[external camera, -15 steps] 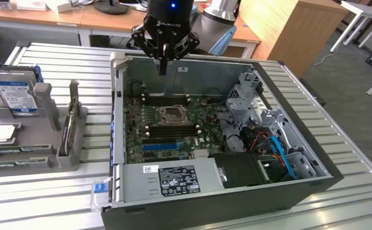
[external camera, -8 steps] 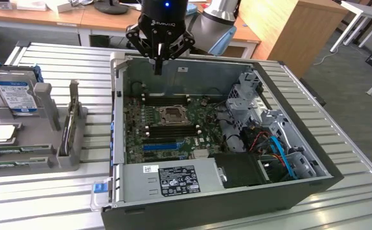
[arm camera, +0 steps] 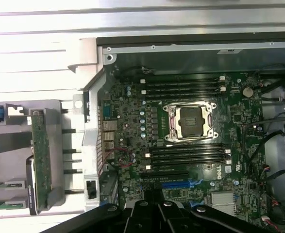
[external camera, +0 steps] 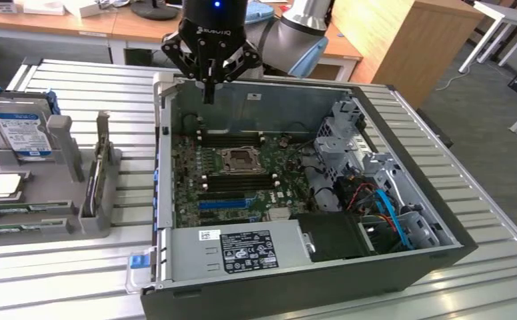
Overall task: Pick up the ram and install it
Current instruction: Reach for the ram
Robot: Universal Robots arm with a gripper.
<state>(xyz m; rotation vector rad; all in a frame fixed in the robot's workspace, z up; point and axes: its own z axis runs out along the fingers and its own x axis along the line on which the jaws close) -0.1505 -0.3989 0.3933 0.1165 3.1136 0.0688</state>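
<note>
Two thin green ram sticks (external camera: 14, 213) lie flat in the grey holder rack (external camera: 67, 143) at the exterior view's left, outside the computer case; the wrist view catches their ends (arm camera: 4, 184). My gripper (external camera: 208, 93) hangs over the far left corner of the open case (external camera: 418, 200), well away from the ram, its fingers pressed together with nothing between them. Its dark body edges the wrist view (arm camera: 157, 208). Beneath lies the motherboard, with black memory slots (arm camera: 183, 85) on both sides of the empty processor socket (arm camera: 191, 121).
The rack also holds a hard drive (external camera: 23, 130), a square silver processor chip (external camera: 0, 187) and an upright card (external camera: 94, 180). A blue slot (external camera: 223, 202), a power supply (external camera: 240, 250) and cables (external camera: 374, 200) fill the case. Desks stand behind the slatted table.
</note>
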